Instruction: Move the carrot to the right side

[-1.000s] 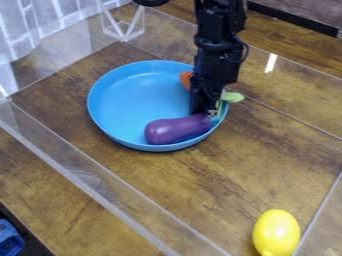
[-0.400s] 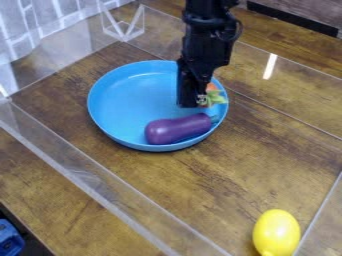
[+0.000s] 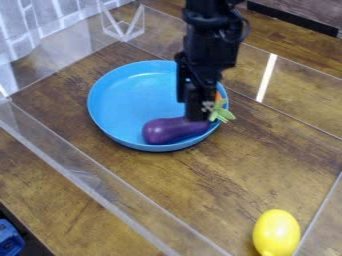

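Under me is a dark wooden table point(image 3: 160, 205) with plank grain running across it, glare streaking its far right part. A round blue plate point(image 3: 120, 105) sits directly on the wood, left of centre and toward the far side. A yellow lemon point(image 3: 277, 233) lies on the bare wood at the near right corner, well apart from the plate. Clear plastic walls point(image 3: 80, 165) stand on the table, one along the near left.
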Action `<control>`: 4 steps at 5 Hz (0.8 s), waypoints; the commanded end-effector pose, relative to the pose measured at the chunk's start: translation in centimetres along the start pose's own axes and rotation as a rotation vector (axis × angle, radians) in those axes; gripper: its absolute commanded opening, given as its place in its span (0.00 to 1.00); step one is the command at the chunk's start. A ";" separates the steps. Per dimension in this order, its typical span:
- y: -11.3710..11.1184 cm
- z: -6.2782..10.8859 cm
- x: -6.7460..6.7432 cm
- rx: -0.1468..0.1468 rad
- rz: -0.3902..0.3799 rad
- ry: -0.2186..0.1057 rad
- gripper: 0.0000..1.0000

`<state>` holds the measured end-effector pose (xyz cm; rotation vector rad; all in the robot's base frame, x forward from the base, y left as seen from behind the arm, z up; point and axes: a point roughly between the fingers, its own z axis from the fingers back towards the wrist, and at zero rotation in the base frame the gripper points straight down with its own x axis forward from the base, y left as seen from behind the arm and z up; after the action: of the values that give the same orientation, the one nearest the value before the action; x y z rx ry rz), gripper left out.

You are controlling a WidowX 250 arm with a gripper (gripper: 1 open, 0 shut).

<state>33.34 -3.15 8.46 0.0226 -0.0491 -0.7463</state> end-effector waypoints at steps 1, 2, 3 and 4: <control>-1.9 2.7 1.4 0.059 0.006 -0.066 1.00; -3.6 1.9 2.3 0.068 -0.011 -0.057 1.00; -5.2 0.8 2.3 0.063 0.015 -0.053 1.00; -6.2 -0.8 2.3 0.064 0.042 -0.050 1.00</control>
<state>30.50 -8.83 6.22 0.0605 -0.0724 -0.6967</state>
